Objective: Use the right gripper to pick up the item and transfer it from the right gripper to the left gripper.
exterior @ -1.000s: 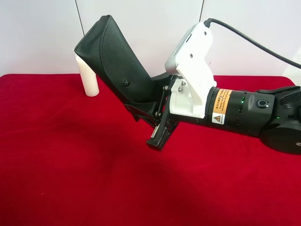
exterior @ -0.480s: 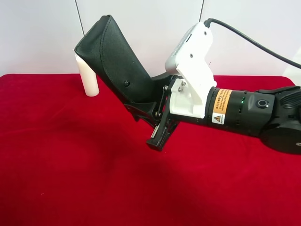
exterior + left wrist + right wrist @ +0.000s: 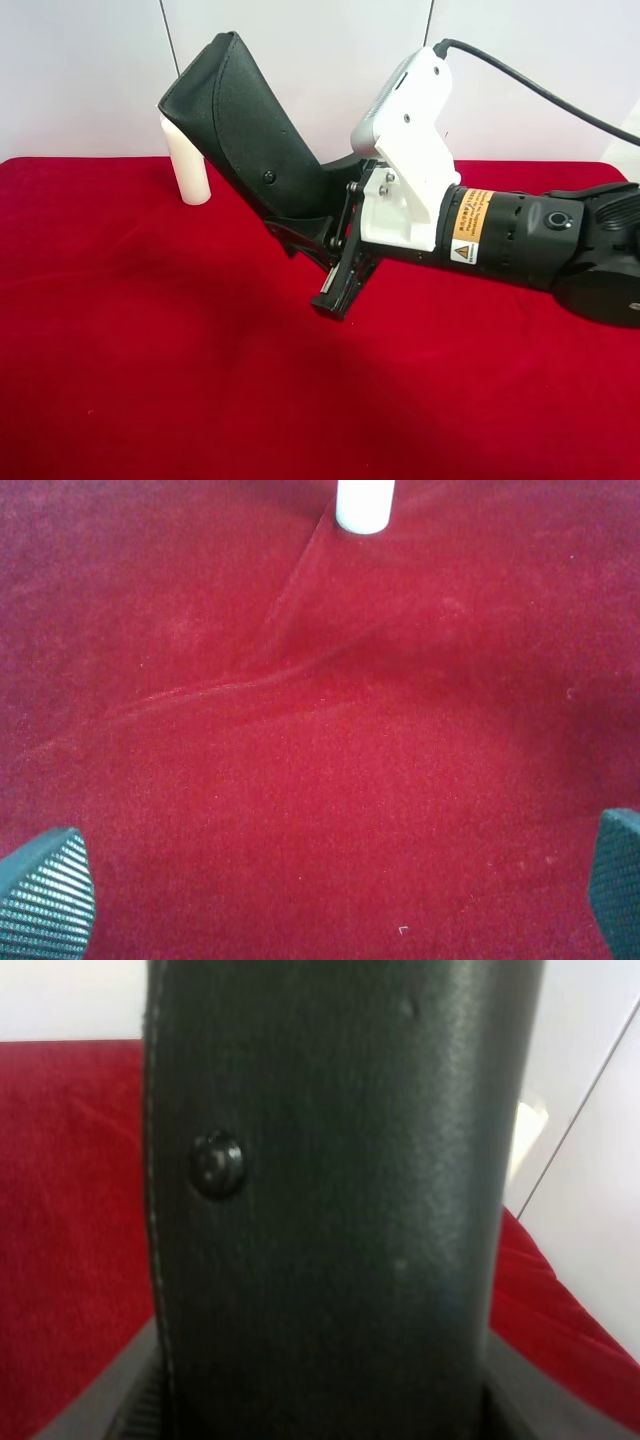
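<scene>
The item (image 3: 250, 130), a flat black glasses case with a small snap button (image 3: 217, 1165), is held up off the red cloth, tilted, with its far end raised toward the wall. My right gripper (image 3: 318, 250), on the arm with the white housing at the exterior high view's right, is shut on the case's lower end. The case (image 3: 330, 1210) fills the right wrist view, and a grey finger (image 3: 135, 1410) shows at its side. My left gripper (image 3: 320, 900) is open over bare cloth, with nothing between its ribbed fingertips (image 3: 45, 895). The left arm is out of the exterior high view.
A tall white candle (image 3: 187, 165) stands on the red cloth (image 3: 200, 350) near the back wall, just behind the raised case; it also appears ahead of the left gripper as a candle base (image 3: 363, 502). A crease runs across the cloth. A black cable leaves the right wrist.
</scene>
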